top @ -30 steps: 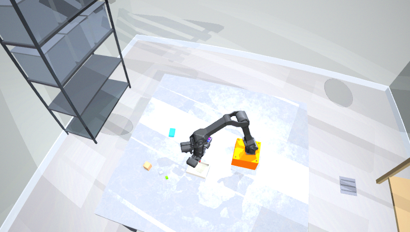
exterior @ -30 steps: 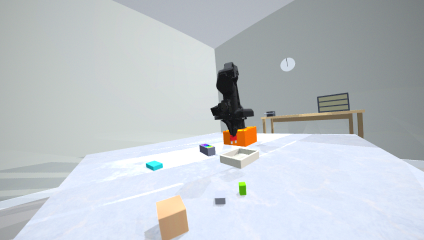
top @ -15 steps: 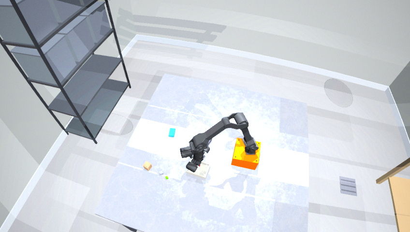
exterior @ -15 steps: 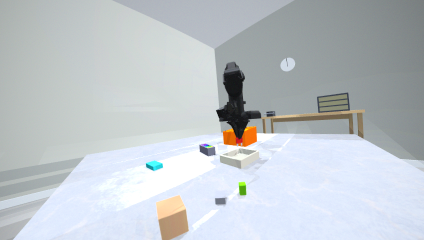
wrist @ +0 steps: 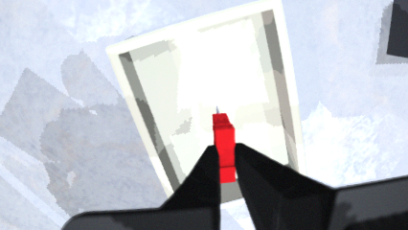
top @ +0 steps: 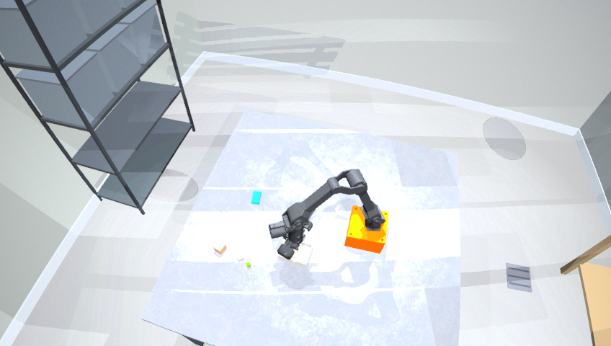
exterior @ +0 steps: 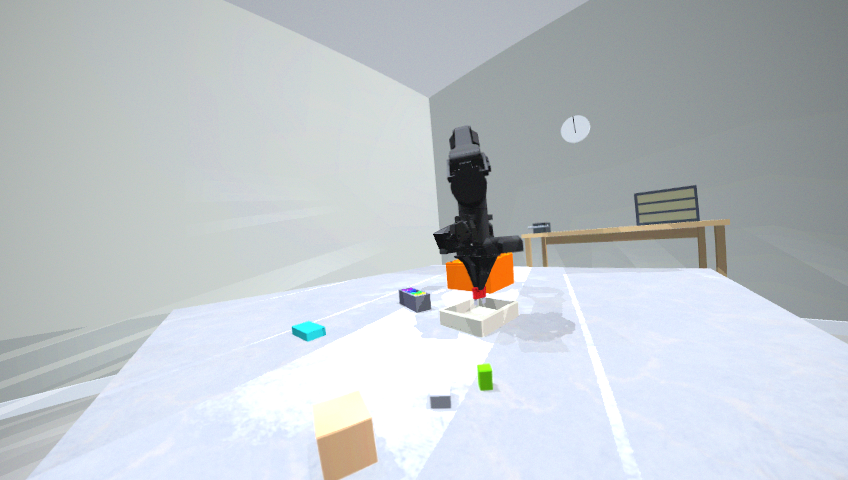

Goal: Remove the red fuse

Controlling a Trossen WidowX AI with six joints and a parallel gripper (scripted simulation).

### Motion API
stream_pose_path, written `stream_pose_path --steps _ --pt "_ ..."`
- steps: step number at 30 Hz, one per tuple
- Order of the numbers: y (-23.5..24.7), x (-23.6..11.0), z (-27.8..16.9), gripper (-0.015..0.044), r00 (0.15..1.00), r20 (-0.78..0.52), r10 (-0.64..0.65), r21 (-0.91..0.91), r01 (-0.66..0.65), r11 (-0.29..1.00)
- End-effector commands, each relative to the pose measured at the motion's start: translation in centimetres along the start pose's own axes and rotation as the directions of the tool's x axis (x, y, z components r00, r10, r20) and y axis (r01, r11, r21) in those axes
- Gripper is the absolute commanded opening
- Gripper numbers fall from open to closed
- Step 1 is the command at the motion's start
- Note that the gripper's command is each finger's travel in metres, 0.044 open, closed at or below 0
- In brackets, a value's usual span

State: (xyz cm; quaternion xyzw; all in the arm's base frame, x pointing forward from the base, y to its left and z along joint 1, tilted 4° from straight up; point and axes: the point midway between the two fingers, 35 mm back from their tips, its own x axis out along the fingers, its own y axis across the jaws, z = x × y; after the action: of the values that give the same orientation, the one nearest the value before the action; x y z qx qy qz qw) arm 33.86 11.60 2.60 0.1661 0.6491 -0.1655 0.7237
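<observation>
My gripper (wrist: 224, 151) (exterior: 478, 287) (top: 286, 251) is shut on the red fuse (wrist: 223, 136) (exterior: 479, 292) and holds it upright, pointing down. The fuse hangs over the inside of the white open tray (wrist: 192, 27) (exterior: 470, 325) (top: 305, 256), a little above its floor and apart from its walls. The dark grey fuse block (exterior: 414, 299), with several coloured fuses in it, stands to the left of the tray in the exterior view. A dark corner of it shows at the top right of the wrist view (wrist: 398, 29). In the top view the arm hides it.
The arm's orange base (top: 364, 236) (exterior: 459, 277) stands behind the tray. A cyan block (top: 256, 197) (exterior: 308, 330), a tan cube (top: 220, 248) (exterior: 345, 434), a small green block (top: 248, 265) (exterior: 484, 376) and a small grey piece (exterior: 440, 402) lie apart from the tray.
</observation>
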Motion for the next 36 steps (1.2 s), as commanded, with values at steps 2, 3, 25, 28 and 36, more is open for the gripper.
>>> stream_pose_path --steps 2,3,25,28,36 --pt "-0.2 0.9 -0.1 0.0 1.0 -0.006 -0.014 0.0 0.014 1.0" --pt "-0.2 0.9 -0.1 0.0 1.0 -0.006 -0.014 0.0 0.014 1.0" --pt "-0.2 -3.1 -0.1 0.033 1.0 -0.006 -0.013 0.0 0.013 1.0" --pt "-0.2 -3.1 -0.1 0.033 1.0 -0.006 -0.013 0.0 0.013 1.0" --pt "-0.1 -2.9 -0.2 0.033 1.0 -0.011 -0.011 -0.004 0.011 1.0"
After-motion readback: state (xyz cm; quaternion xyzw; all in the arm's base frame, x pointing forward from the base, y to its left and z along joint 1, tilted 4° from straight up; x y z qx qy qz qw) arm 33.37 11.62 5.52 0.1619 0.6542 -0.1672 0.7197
